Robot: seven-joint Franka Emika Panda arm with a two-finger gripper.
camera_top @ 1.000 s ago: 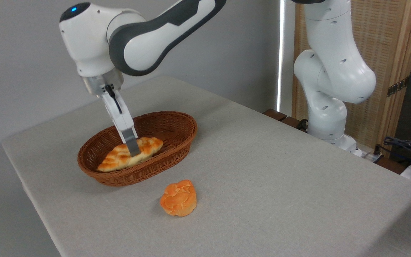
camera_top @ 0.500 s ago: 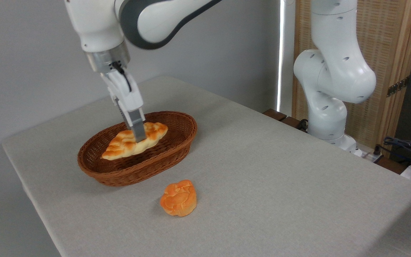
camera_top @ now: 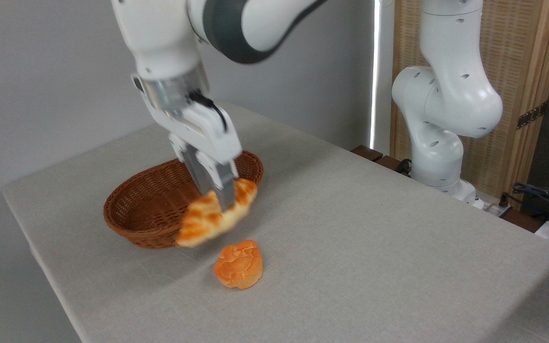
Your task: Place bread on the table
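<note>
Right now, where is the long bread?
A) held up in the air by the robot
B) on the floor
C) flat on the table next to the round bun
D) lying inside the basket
A: the end effector is clamped on the bread, which hangs tilted by the front rim of the basket, above the table.

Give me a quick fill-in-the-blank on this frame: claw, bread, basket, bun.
1. The claw is shut on the ____.
2. The bread hangs over the near rim of the ____.
3. The wicker basket now holds ____.
4. The round bun sits on the ____.

Missing: bread; basket; nothing; table
</note>
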